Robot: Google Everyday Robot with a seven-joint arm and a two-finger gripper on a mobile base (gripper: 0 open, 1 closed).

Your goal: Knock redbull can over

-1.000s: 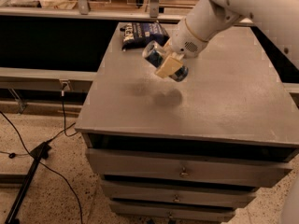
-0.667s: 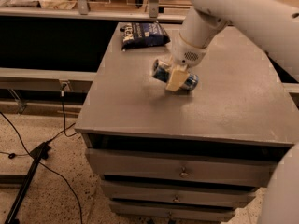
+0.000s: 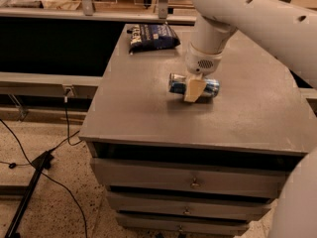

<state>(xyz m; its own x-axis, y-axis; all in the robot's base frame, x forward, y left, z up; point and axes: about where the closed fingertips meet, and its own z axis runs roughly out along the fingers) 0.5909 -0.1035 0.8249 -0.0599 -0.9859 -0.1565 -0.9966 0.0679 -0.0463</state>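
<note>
Between the fingers of the gripper (image 3: pixel 194 86) the can (image 3: pixel 210 87) lies flat on its side on the table (image 3: pixel 148 108), its silver top pointing away to the left of the gripper and its blue body sticking out to the right. A second ago the same can hung tilted in the air under the wrist; a moment later it was lower and close to the tabletop; now it rests along its length on the grey surface. The gripper has come straight down with it and reaches onto it from above, and the pale near finger (image 3: pixel 194 90) lies flat across the can's middle, but the grip is opening rather than pinched on the can, though the far finger is hidden behind it.

For the task this is most of the job: the can is no longer upright, so it counts as tipped over. What remains, by my reading, is to finish letting go and lift clear without rolling it. A dark blue snack bag (image 3: pixel 151 36) lies well beyond the gripper, to the back left, untouched.
</note>
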